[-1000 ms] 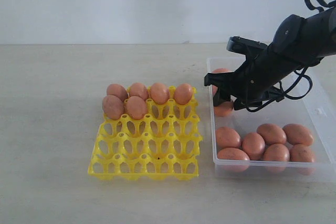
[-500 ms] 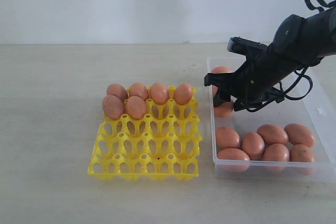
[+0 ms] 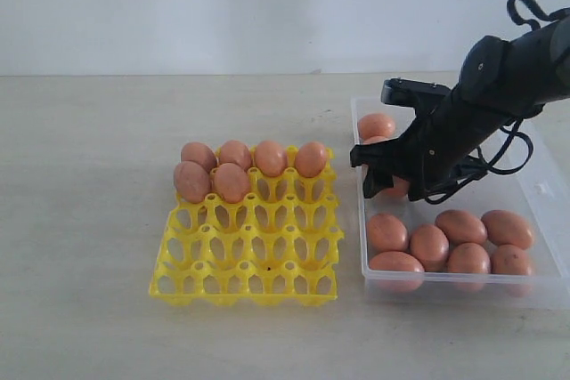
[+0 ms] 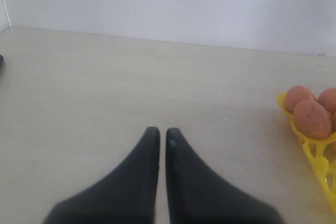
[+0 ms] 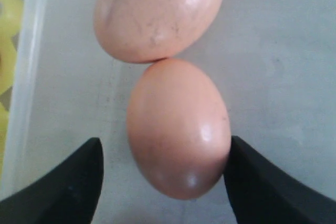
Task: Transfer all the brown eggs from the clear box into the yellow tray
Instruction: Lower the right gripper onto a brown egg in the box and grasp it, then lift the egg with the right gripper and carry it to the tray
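The right gripper (image 5: 165, 148) has its jaws apart around an egg (image 5: 178, 119) lying in the clear box (image 3: 463, 278) against a second egg (image 5: 157, 14), so an off-centre or hard squeeze could roll it away, nudge its neighbour or crack the shell

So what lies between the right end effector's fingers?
A brown egg on the clear box floor, touching a second egg; the right wrist view shows it.

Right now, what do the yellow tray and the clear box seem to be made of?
Yellow tray: likely moulded plastic, slightly glossy; even bright colour, thin openwork cups. Clear box: probably transparent plastic, faintly frosted; the brown eggs show blurred through its front wall.
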Motion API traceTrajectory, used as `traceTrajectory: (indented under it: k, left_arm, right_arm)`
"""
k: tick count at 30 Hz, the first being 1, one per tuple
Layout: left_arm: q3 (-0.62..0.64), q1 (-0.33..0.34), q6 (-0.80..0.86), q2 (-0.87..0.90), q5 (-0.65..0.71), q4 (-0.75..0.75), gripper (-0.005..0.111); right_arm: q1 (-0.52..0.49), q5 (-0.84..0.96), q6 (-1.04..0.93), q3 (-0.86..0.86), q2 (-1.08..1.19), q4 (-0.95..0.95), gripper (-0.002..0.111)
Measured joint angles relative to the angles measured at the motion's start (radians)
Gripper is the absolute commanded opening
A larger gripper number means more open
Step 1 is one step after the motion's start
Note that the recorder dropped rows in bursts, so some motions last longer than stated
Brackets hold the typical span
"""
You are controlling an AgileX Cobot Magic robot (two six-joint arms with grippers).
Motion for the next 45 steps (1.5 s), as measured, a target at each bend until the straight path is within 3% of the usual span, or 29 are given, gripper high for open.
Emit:
traceTrajectory:
  k: [14, 23, 35, 41, 45]
  left_arm:
    - [0.000, 0.000, 0.000, 0.000, 0.000, 0.000, 0.004]
    - [0.000, 0.000, 0.000, 0.000, 0.000, 0.000, 0.004]
    - [0.000, 0.000, 0.000, 0.000, 0.000, 0.000, 0.004]
    - [0.000, 0.000, 0.000, 0.000, 0.000, 0.000, 0.004]
    - [0.000, 0.000, 0.000, 0.000, 0.000, 0.000, 0.004]
  right_arm:
    - [0.000, -0.057, 0.000, 0.004, 0.000, -0.012, 0.060]
    - [0.000, -0.071, 0.000, 0.004, 0.004, -0.021, 0.025]
    - [0.000, -0.065, -0.002, 0.004, -0.006, -0.023, 0.021]
    - [0.000, -0.014, 0.000, 0.014, -0.096, -0.053, 0.000]
    - [0.000, -0.039, 0.000, 0.014, -0.202, -0.060, 0.000]
